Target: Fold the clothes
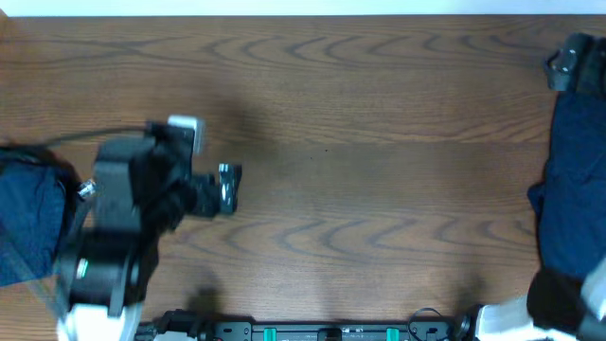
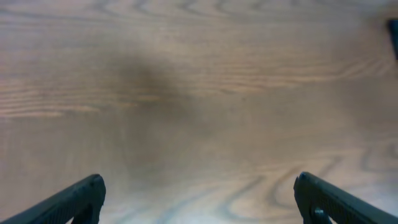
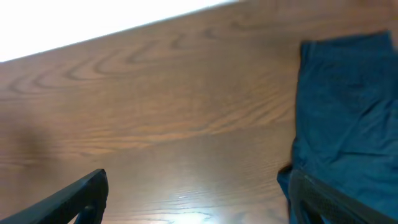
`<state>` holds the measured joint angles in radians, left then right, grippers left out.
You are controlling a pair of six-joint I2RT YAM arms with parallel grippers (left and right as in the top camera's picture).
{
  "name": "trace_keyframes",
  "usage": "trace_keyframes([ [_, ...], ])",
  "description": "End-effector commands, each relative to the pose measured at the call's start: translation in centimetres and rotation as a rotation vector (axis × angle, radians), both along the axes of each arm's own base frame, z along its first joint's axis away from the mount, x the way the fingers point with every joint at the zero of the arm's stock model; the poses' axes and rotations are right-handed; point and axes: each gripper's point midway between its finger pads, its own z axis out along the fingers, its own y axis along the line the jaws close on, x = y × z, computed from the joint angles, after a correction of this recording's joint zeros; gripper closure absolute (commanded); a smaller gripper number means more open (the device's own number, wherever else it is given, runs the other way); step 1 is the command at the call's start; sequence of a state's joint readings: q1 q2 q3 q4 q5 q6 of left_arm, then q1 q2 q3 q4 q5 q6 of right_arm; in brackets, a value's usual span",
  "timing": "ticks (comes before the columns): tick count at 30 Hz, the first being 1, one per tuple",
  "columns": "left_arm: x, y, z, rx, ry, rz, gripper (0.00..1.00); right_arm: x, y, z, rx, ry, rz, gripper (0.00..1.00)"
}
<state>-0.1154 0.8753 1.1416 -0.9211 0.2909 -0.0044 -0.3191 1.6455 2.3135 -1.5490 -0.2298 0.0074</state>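
Dark navy clothes lie in two places. One pile sits at the table's left edge, behind my left arm. Another garment is spread along the right edge and fills the right side of the right wrist view. My left gripper hovers over bare wood, right of the left pile, and is open with nothing between its fingers. My right gripper is open too. Its right finger is at the garment's near left edge and its left finger is over bare wood.
The wooden table runs between the two piles. My right gripper is at the far right. The right arm's base is at the bottom right. The table's far edge shows bright in the right wrist view.
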Motion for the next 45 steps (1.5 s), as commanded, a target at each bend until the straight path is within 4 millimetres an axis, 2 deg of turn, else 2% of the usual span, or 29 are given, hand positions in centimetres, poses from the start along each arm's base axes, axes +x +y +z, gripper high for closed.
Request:
trace_keyframes([
  [1,-2.8,0.3,1.6,-0.011,-0.057,0.008,0.02,-2.2,1.7,2.9,-0.006,-0.088,0.019,0.09],
  [2,-3.7,0.4,1.9,-0.012,-0.068,0.008,0.02,-2.8,1.9,3.5,-0.008,-0.104,0.014,0.01],
  [8,-8.6,1.0,2.3,-0.019,-0.113,0.008,0.02,-5.8,2.7,5.3,-0.029,-0.154,0.011,0.01],
  [11,-10.5,1.3,1.9,-0.020,-0.109,0.010,0.02,-7.1,3.1,5.0,-0.022,-0.132,0.010,0.01],
  [17,-12.8,1.6,0.2,-0.010,-0.040,0.010,0.02,-8.3,3.4,3.9,-0.003,-0.070,0.010,0.01],
  [45,-12.9,1.6,0.2,-0.008,-0.035,0.012,0.02,-8.3,3.5,3.9,-0.003,-0.070,0.010,0.01],
])
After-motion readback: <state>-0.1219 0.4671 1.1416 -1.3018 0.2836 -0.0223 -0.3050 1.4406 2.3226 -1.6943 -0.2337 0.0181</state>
